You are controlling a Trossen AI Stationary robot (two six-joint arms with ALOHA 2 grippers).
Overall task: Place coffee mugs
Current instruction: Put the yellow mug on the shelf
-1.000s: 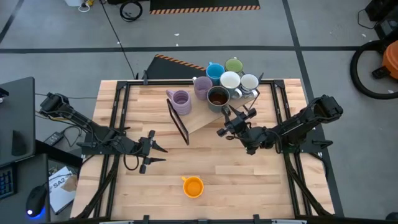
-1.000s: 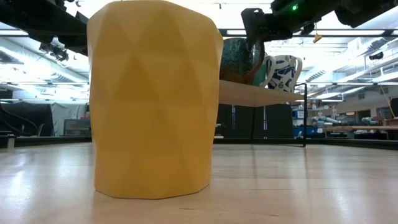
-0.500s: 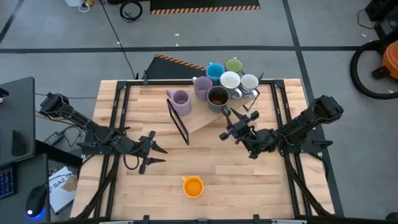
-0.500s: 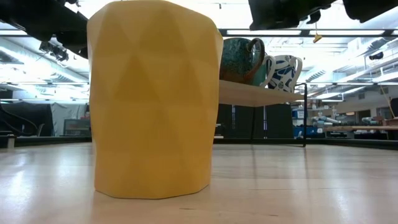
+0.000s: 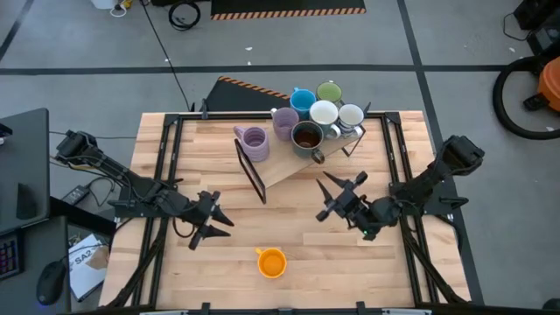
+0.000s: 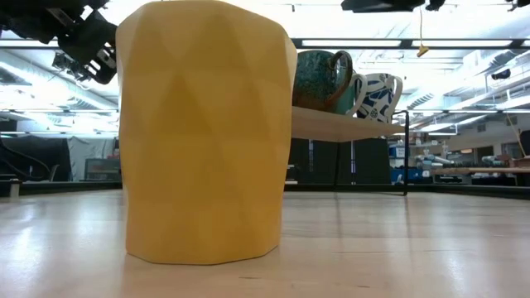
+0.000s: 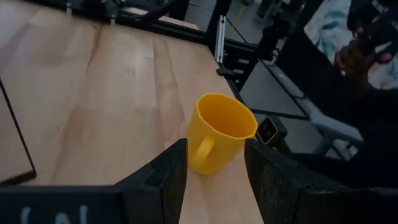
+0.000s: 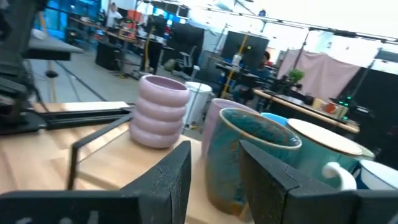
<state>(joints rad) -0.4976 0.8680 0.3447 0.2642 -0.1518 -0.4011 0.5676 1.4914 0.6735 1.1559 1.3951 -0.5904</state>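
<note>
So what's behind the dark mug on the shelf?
Behind the dark mug on the raised shelf, the high view shows the blue, green and two white mugs packed close. Their lower bodies are covered, but most handles show.

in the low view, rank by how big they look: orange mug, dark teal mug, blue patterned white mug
1. orange mug, by far the largest, though it stands closest to the camera
2. dark teal mug
3. blue patterned white mug, partly hidden behind the teal one, so these two are hard to rank

An orange mug (image 5: 272, 262) stands upright alone near the table's front edge; seven other mugs (image 5: 306, 122) cluster at the back.
</note>
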